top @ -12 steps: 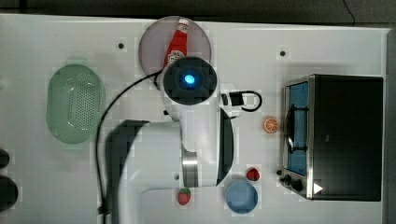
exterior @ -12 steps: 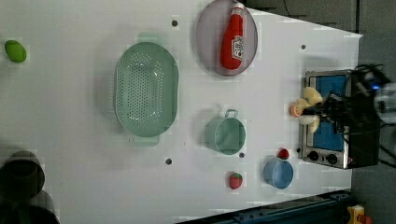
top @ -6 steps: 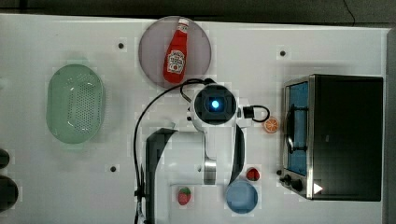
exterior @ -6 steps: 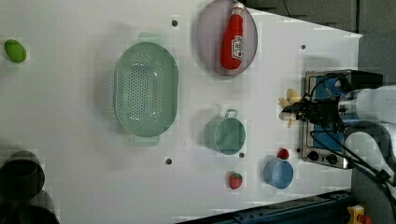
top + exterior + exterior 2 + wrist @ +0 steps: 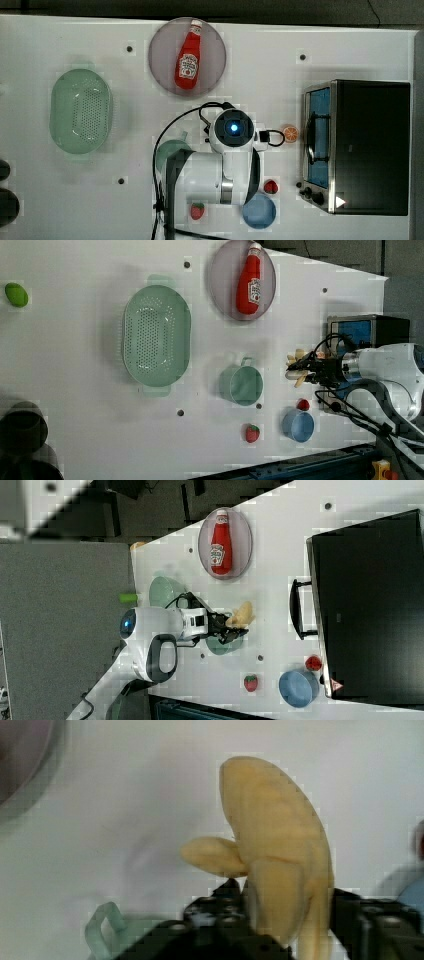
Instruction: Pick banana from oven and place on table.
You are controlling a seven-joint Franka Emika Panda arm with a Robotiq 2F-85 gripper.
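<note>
The pale yellow banana (image 5: 277, 855) stands upright between my gripper's black fingers (image 5: 217, 912), peel flaps splayed. My gripper (image 5: 287, 920) is shut on the banana. In the left view the banana (image 5: 298, 367) and gripper (image 5: 302, 374) hang over the white table (image 5: 75, 365), just left of the oven (image 5: 357, 330). The right view shows the banana (image 5: 241, 614) at the gripper's (image 5: 234, 626) tip, above the teal cup (image 5: 220, 644). In the top view the oven (image 5: 372, 145) sits at the right and the arm's wrist (image 5: 232, 127) covers the banana.
A ketchup bottle (image 5: 187, 57) lies on a grey plate (image 5: 212, 45). A green colander (image 5: 80, 116), a teal cup (image 5: 242, 385), a blue bowl (image 5: 259, 211), two strawberries (image 5: 197, 210) (image 5: 270, 187) and an orange slice (image 5: 289, 132) lie on the table (image 5: 300, 30).
In the left view the gripper and banana have moved left, away from the oven front, and a little down. In the top view the wrist has shifted right and down.
</note>
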